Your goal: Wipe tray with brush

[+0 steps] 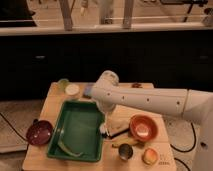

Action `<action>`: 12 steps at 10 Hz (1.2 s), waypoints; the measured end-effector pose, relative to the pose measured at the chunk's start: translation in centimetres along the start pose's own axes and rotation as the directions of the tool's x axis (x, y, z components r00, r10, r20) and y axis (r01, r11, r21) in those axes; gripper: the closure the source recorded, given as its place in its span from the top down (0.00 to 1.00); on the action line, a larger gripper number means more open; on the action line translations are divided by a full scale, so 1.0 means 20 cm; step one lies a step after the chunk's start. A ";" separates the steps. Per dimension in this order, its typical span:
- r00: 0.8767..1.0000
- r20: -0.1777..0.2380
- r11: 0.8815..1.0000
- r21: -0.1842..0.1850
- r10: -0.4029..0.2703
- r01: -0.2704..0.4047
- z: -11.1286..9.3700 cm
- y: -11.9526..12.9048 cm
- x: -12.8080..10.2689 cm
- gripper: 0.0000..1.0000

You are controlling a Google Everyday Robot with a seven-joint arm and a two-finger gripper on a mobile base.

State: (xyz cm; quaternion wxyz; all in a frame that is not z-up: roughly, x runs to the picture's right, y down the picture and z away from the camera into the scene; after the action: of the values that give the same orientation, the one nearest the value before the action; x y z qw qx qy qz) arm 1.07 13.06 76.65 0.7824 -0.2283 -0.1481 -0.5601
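Note:
The dark-green tray lies on the left half of the wooden table. My white arm reaches in from the right and bends down. My gripper hangs at the tray's right rim, about halfway along it. A small whitish tuft shows right under the gripper, just at the rim; it looks like the head of the brush. The brush's handle is hidden by the gripper.
A curved green strip lies in the tray's near end. A maroon bowl sits left of the tray. A dark block with a pale top, an orange bowl, a metal cup and a fruit lie to the right. A cup and a white lid stand behind.

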 end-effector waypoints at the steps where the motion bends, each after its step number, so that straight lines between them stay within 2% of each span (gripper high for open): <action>1: 1.000 0.000 1.000 -0.003 0.001 -0.001 -0.01 0.01 0.01 0.00; 3: 1.000 -0.001 1.000 -0.012 0.006 -0.006 -0.10 0.06 0.04 0.00; 6: 1.000 0.002 1.000 -0.018 -0.002 0.002 -0.16 0.09 0.06 0.00; 12: 0.998 0.027 0.999 -0.001 -0.054 0.055 -0.27 -0.04 -0.01 0.00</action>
State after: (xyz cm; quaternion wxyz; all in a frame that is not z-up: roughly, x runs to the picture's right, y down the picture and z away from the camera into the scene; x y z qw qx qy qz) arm 0.02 10.24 72.17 0.7646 -0.2325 -0.1645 -0.5782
